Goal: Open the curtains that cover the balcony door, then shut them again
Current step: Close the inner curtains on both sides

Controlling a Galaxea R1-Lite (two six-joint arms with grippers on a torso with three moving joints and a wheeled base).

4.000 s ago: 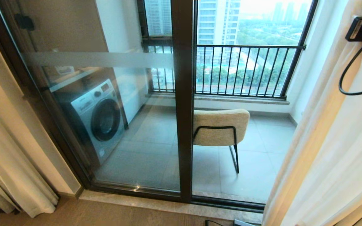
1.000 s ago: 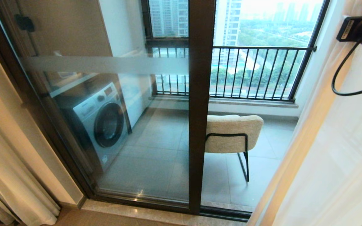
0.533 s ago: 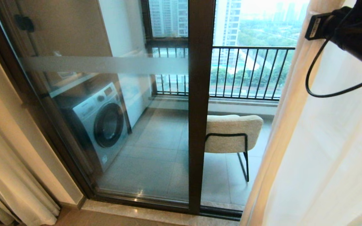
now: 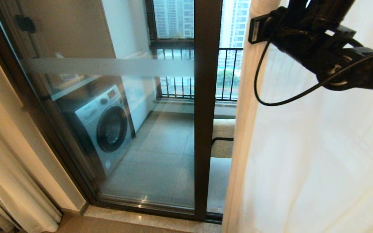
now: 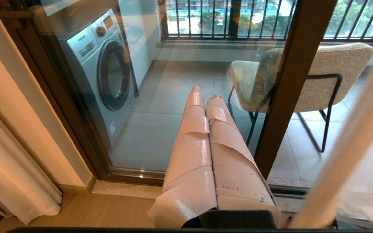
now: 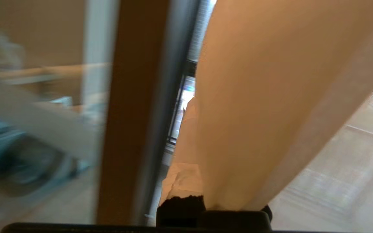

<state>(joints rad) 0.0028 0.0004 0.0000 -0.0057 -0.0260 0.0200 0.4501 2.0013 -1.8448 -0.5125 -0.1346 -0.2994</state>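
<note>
The right gripper (image 6: 186, 181) is clamped on the curtains (image 4: 303, 161), whose edge hangs just beside the balcony door (image 4: 206, 113) post.

The taped left gripper (image 5: 206, 97) was closed, pointing at the door (image 5: 290, 81); washer (image 5: 100, 71) far left, chair (image 5: 329, 77) far right.

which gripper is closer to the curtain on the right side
Right. The right gripper is up against the cream curtain, its fabric draped over the fingers. The left gripper is shut and empty, pointing at the glass door, apart from the curtain.
</note>
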